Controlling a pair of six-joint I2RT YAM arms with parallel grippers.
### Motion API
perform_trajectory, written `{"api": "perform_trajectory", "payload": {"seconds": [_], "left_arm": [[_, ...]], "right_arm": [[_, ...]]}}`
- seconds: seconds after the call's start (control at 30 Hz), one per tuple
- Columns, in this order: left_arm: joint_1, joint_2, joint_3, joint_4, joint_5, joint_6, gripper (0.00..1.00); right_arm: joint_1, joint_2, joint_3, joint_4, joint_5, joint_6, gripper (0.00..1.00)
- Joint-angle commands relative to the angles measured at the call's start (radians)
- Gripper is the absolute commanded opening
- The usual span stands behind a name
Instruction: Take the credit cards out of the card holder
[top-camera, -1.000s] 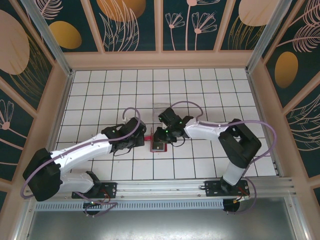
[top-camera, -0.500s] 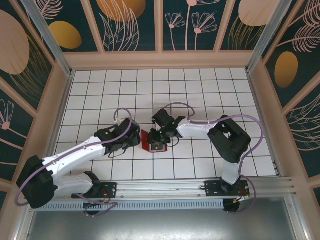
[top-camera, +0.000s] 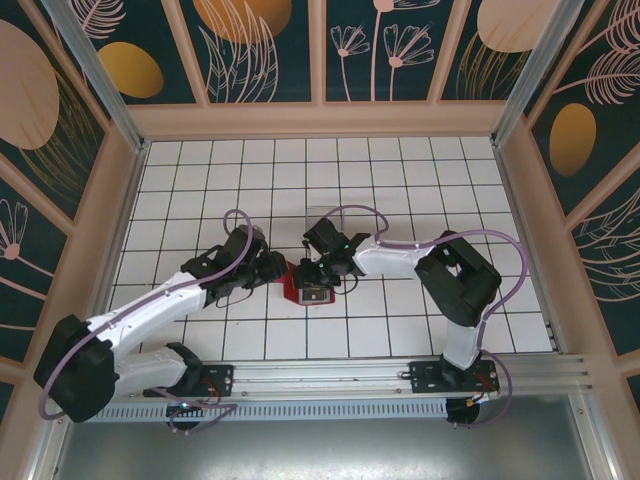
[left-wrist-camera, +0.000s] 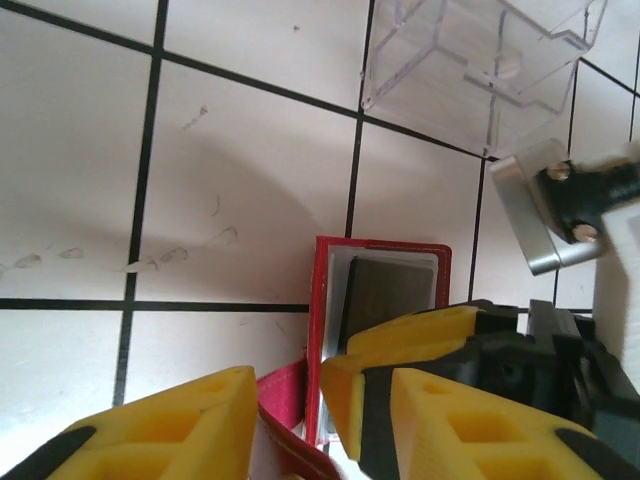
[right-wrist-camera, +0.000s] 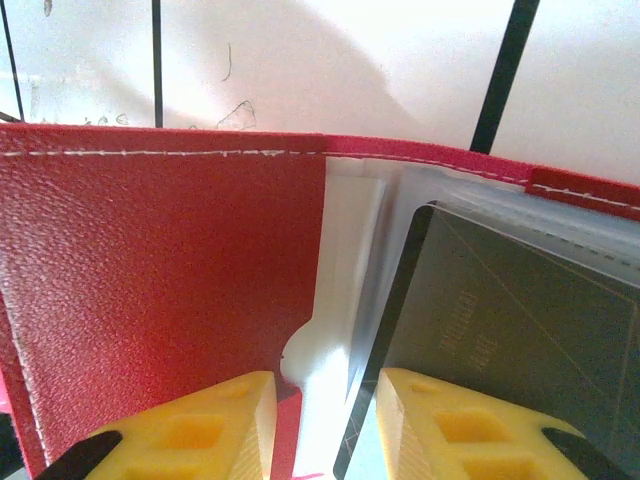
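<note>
Inward, both arms bent, left gripper (top-camera: 277, 271) parted astride card holder (right-wrist-camera: 150, 260), right gripper (right-wrist-camera: 325, 388) unclear.

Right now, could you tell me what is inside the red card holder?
A dark card sits in a clear pocket of the card holder. Cards beneath it, if any, are covered.

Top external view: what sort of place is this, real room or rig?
Likely a purpose-built robot test cell, not a lived-in room: white gridded tabletop, dark floral-print wall panels in wooden frames enclosing it, aluminium mounting rail along the near edge.
</note>
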Motion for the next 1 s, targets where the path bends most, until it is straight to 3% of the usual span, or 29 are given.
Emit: {"api": "perform_trajectory", "payload": {"seconds": [0.0, 0.17, 0.5, 0.77, 0.97], "left_arm": [[0.029, 0.054, -0.017, 0.095, 0.098, 0.030, 0.35], [0.047, 0.139, -0.024, 0.127, 0.138, 0.060, 0.31], [0.053, 0.178, -0.044, 0.166, 0.157, 0.101, 0.07], [0.054, 0.184, -0.103, 0.301, 0.278, 0.079, 0.03], [0.047, 0.183, -0.159, 0.388, 0.306, 0.012, 0.03]], "right_arm": [[0.007, 0.035, 0.000, -0.069, 0.038, -0.016, 0.34], [0.009, 0.030, -0.002, -0.071, 0.039, -0.012, 0.34], [0.015, -0.014, 0.008, -0.085, 0.062, 0.002, 0.35], [0.006, -0.149, -0.001, -0.166, 0.134, 0.003, 0.40], [-0.042, -0.268, -0.073, -0.229, 0.196, -0.002, 0.43]]}}
